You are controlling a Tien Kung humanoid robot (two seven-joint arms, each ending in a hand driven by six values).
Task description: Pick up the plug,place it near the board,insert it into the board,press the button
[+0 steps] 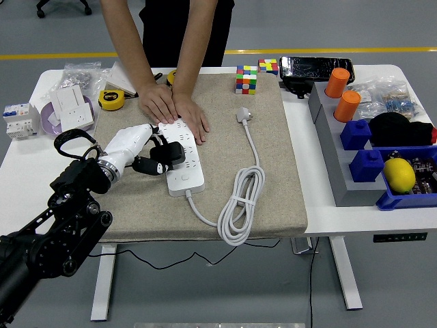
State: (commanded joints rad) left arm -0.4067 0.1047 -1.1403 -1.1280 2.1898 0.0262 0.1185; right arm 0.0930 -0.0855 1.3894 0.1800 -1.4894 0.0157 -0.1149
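A: Near edge first. The left arm [48, 232] comes in from the lower left; the left hand [133, 147], white-shelled, has its fingers curled round a black plug [171, 152]. Right arm not seen.

B: And where is the plug against the board?

A: Over the left half of the white power strip [183, 158], about mid-length. Whether the pins are in a socket or only resting on its face, I cannot tell. The strip lies on the beige mat [273, 171], its own white cable [239, 205] coiled to the right.

B: Risks?

A: One: pins off-line with the holes, so a push skids the plug across the face. Two: a slanted press levers the strip up or shoves it sideways. The person's hands [174, 109] press on the far end of the strip, which should hold it, but they sit close to the plug, and a slip could carry the robot's fingers into them.

B: The button?

A: A small square on the near end of the strip.
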